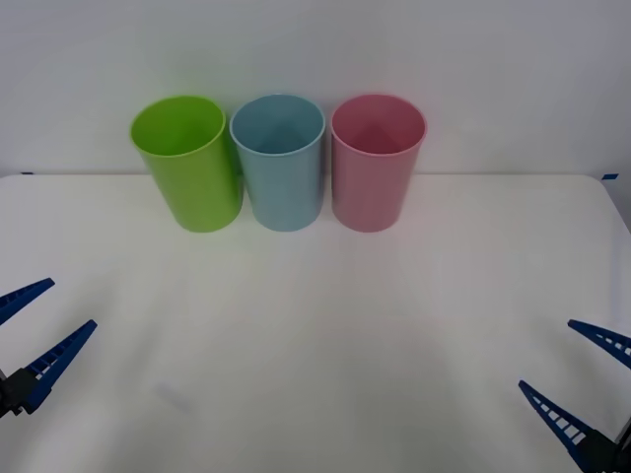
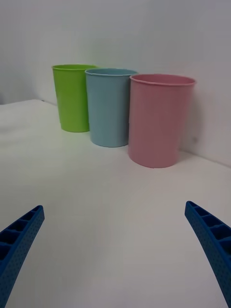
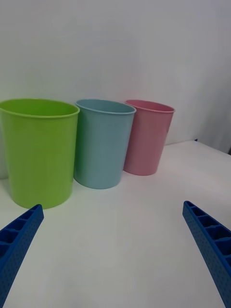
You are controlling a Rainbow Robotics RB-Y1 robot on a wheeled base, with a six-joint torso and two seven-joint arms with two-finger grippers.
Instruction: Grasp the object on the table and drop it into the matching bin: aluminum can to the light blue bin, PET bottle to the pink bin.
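A plain pale wall backs a wide white table point(image 1: 315, 325), and along the upper middle of the front frame three tall cups stand in a tight row: a lime green bin point(image 1: 187, 163) on the left, the light blue bin point(image 1: 280, 161) in the middle, the pink bin point(image 1: 375, 161) on the right, neighbours nearly touching.

The can cannot be found anywhere on the tabletop in these views, so which way it lies from either arm, and how its long axis runs, cannot be told (it may sit outside the frames, or already inside a bin).

The left gripper point(image 1: 30, 330) rests at the lower left of the front frame, its blue fingers spread wide and holding nothing. The right gripper point(image 1: 582, 379) mirrors it at the lower right, equally wide open and unladen.

Each is well apart from the bins, with bare table between; the left looks somewhat nearer the light blue bin.
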